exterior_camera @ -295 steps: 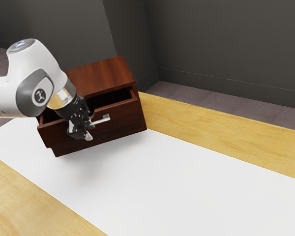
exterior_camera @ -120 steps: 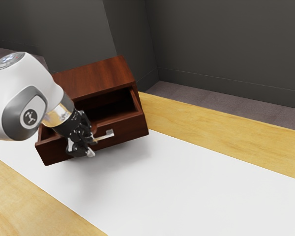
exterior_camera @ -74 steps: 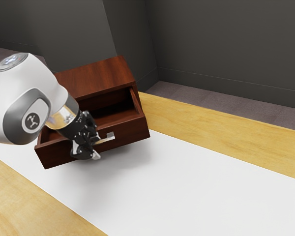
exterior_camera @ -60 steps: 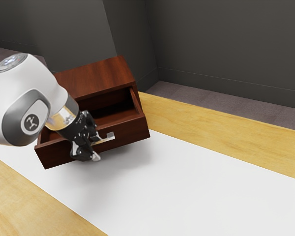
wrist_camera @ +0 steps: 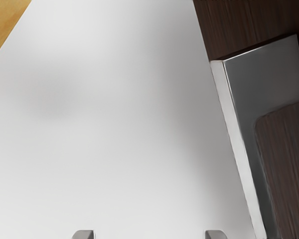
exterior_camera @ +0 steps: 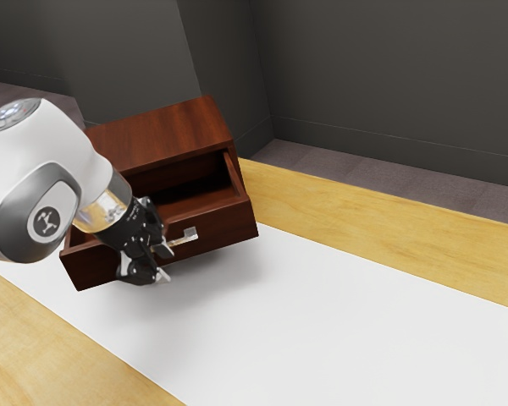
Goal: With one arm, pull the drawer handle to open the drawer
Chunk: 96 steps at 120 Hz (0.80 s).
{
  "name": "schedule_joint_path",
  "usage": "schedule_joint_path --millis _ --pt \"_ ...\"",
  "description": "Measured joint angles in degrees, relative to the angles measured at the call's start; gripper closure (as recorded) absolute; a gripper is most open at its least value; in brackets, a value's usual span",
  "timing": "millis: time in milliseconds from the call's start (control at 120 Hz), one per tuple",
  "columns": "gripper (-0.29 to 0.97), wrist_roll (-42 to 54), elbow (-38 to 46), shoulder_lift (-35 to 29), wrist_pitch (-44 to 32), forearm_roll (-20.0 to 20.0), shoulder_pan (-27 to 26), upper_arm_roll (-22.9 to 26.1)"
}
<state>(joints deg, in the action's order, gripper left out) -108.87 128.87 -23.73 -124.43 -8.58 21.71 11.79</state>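
A dark wooden cabinet [exterior_camera: 165, 131] stands on the white mat, with its drawer [exterior_camera: 224, 222] pulled well out so the inside shows. The silver bar handle [exterior_camera: 179, 238] sticks out from the drawer front. My gripper [exterior_camera: 147, 271] hangs just in front of and below the end of the handle nearest the arm, clear of it. In the wrist view the handle [wrist_camera: 249, 124] lies off to one side of my gripper [wrist_camera: 148, 234]. The two fingertips [wrist_camera: 83, 234] stand apart over bare mat with nothing between them, so the gripper is open.
The white mat [exterior_camera: 322, 313] covers the middle of a wooden table [exterior_camera: 406, 228] and stretches toward the exterior view's right. Dark walls [exterior_camera: 364, 59] rise behind the cabinet and table.
The drawer has slid further out since the earliest frame. In the last second my hand came off the handle and moved slightly down and away from the drawer front.
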Motion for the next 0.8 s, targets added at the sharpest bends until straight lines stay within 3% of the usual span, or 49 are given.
schedule_joint_path --millis 100,233,292,350,433,608,800 --pt "0.23 0.3 -5.7 0.7 1.6 1.3 -0.2 1.0" --pt "0.12 1.3 -33.8 7.7 15.9 4.3 -0.3 1.2" --pt "0.09 2.4 -38.1 8.4 21.9 5.2 -6.5 -4.9" --pt "0.07 4.0 -39.4 8.9 26.4 5.8 -13.2 -12.2" --pt "0.05 6.2 -37.4 9.2 30.9 6.1 -16.4 -15.1" --pt "0.02 9.8 -35.0 9.3 38.0 6.3 -17.7 -13.8" --pt "0.01 12.8 -32.7 9.2 41.0 7.2 -17.8 -12.0"
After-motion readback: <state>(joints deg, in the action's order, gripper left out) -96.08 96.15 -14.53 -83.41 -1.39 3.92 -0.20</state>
